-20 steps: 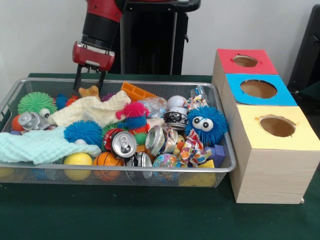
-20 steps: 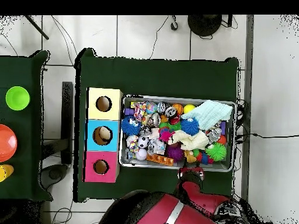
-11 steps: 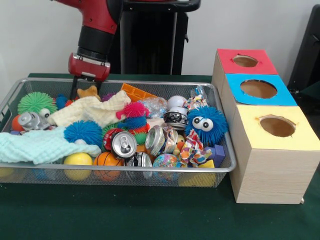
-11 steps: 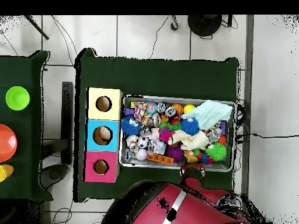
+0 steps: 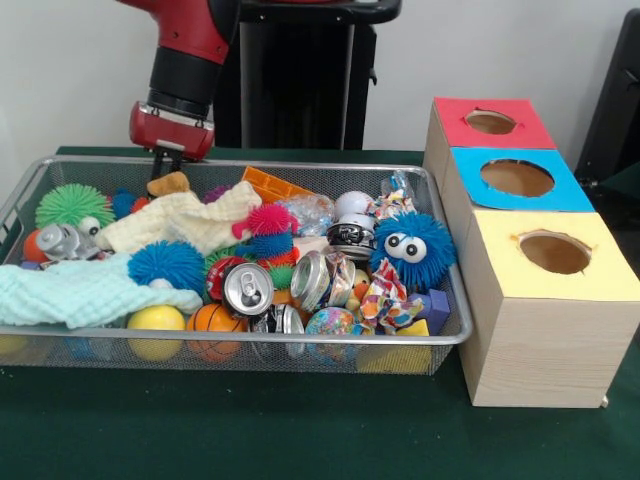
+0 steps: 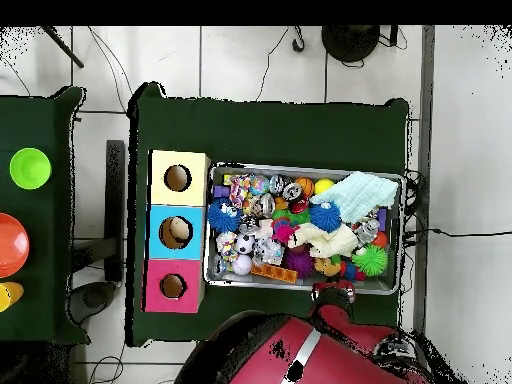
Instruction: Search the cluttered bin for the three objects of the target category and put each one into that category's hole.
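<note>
The gripper hangs at the bin's far rim, just above a small tan toy. Its fingertips are lost behind the toy, so I cannot tell whether they are apart or together. From overhead the arm covers it almost wholly.

Which category is wanted is not shown, so the 3 target objects cannot be picked out. The bin is heaped. A cream cloth and a pale green cloth each bury whatever lies under them.

I count 3 cans toward the front: 1 showing its top, 1 tilted, 1 half hidden lower down. There are 2 blue fuzzy balls, 1 with eyes and 1 plain, and 1 green spiky ball. Smaller pieces at the bottom are too jumbled to name.

Beside the bin stand 3 boxes in a row, 1 hole each: red, blue, yellow.
</note>
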Action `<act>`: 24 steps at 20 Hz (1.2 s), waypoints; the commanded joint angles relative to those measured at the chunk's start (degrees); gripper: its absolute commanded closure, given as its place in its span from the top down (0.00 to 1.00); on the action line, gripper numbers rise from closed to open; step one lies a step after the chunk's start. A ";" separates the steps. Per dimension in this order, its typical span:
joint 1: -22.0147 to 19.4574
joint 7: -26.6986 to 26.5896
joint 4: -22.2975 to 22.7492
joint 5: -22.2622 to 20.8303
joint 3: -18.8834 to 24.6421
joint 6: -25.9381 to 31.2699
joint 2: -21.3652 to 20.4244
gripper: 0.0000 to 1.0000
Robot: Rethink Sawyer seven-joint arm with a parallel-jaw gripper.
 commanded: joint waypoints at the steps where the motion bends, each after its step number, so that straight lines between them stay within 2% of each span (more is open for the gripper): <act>1: 0.66 7.06 -3.87 -1.03 7.94 -0.32 4.76 0.00; 12: 2.08 8.62 -1.37 -2.18 9.81 4.55 -1.24 0.00; 21: 2.92 8.50 -1.26 -2.08 9.70 4.03 -2.35 0.00; 22: 2.82 8.56 -1.43 -2.22 9.80 3.79 -2.33 1.00; 24: 3.07 8.38 -1.56 -2.07 9.41 2.14 -1.96 1.00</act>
